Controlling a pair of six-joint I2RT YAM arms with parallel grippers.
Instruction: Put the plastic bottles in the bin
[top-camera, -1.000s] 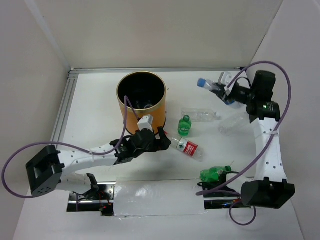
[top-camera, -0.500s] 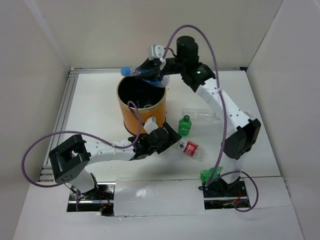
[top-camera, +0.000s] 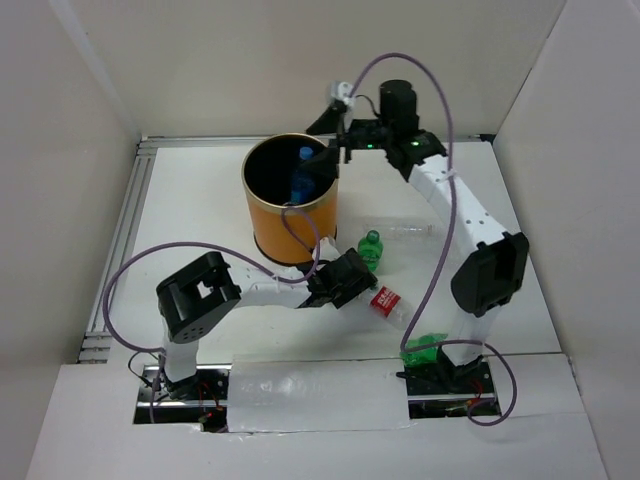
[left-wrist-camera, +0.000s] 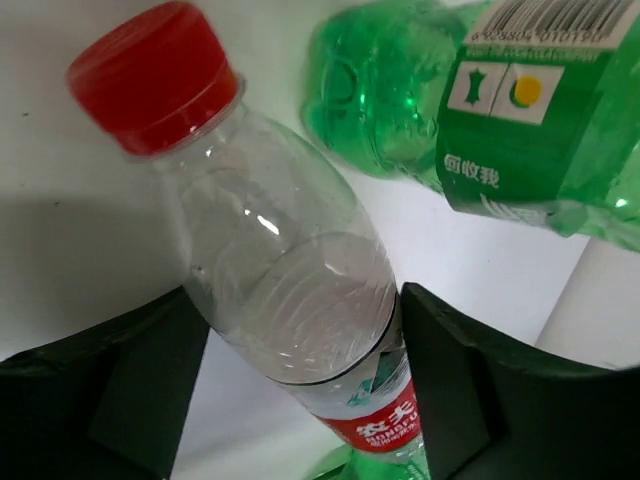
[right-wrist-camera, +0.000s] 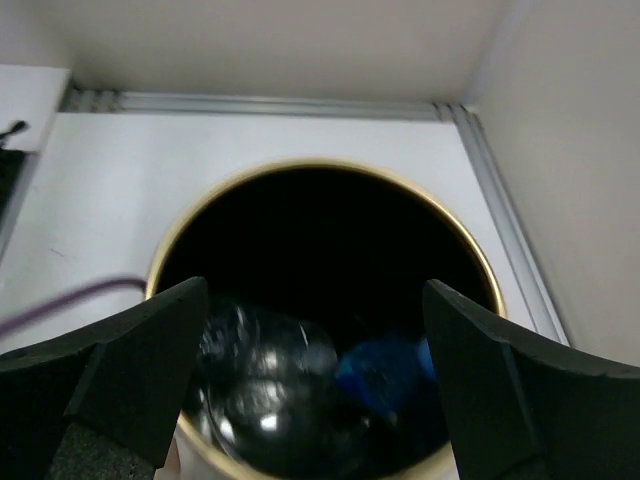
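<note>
Half a second ago the right tool (right-wrist-camera: 315, 350) held the blue-capped bottle (top-camera: 302, 172) at the rim of the bin (top-camera: 262, 225). Now its jaws stand apart over the bin and that bottle sits inside the black interior, so it looks delivered. The left tool (left-wrist-camera: 295, 395) has moved in to straddle the red-capped bottle (left-wrist-camera: 290, 290), which lies on the counter (top-camera: 190, 200) near the bin's front. I cannot tell whether it is pinching yet. A green bottle (top-camera: 370, 250) stands close by the bin.

Right jaws wide, unclear whether left is clamped yet
</note>
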